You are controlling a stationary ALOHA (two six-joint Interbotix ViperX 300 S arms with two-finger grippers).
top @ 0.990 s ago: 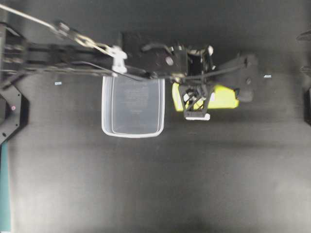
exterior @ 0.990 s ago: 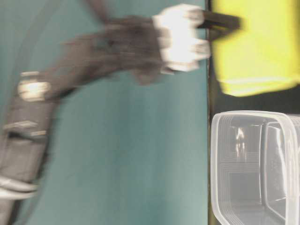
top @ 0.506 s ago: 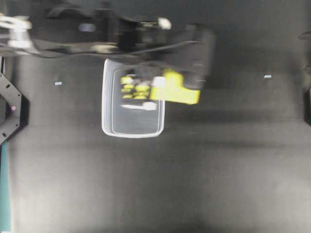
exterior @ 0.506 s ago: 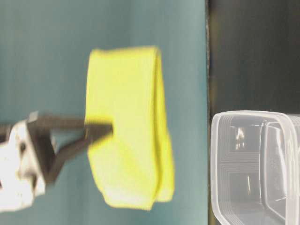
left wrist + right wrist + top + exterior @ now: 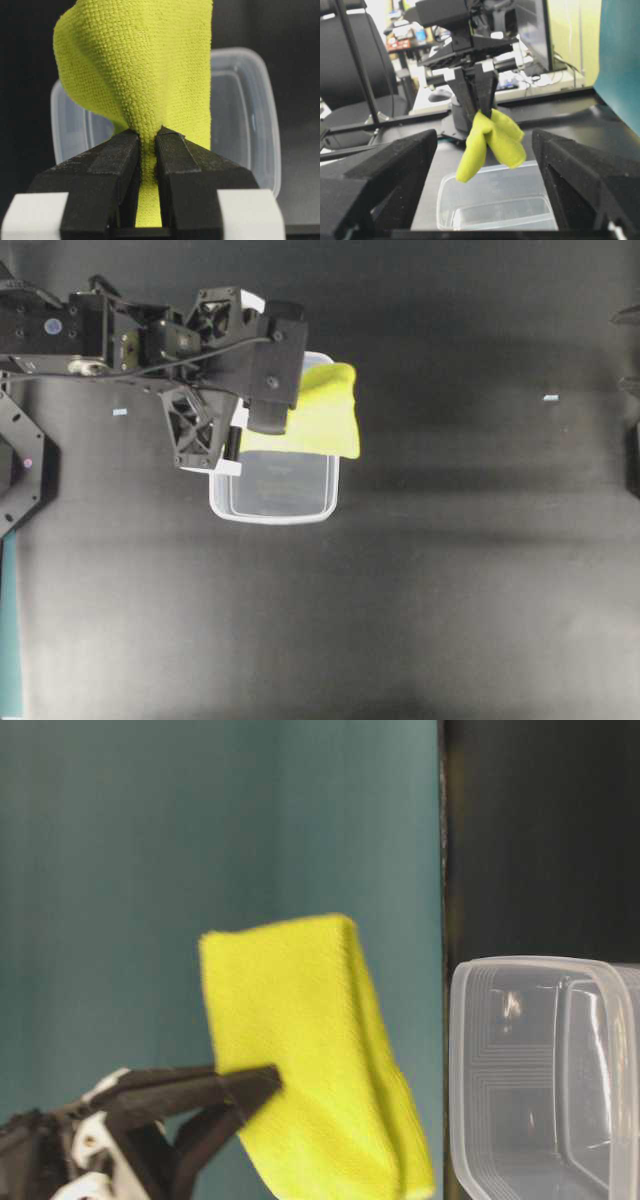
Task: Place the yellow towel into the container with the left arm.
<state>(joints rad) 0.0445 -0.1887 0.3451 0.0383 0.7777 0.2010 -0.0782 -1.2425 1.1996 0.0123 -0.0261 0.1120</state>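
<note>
My left gripper [image 5: 148,142] is shut on the yellow towel [image 5: 140,65], its jaws pinching a fold of it. In the overhead view the left gripper [image 5: 243,432] holds the towel [image 5: 315,420] in the air over the far part of the clear container [image 5: 275,495]. From table level the towel [image 5: 310,1060] hangs beside the container [image 5: 540,1080] and clear of it. In the right wrist view the towel [image 5: 495,140] dangles above the container [image 5: 495,207]. My right gripper [image 5: 484,165] is open and empty, facing them from a distance.
The container stands on a black table [image 5: 420,590]. Two small pale marks [image 5: 550,398] lie on it. The right arm's base is at the right edge [image 5: 630,315]. A teal backdrop [image 5: 200,840] is behind.
The left gripper lifted the towel off the table to the right of the container and carried it left; it now hangs over the container.
</note>
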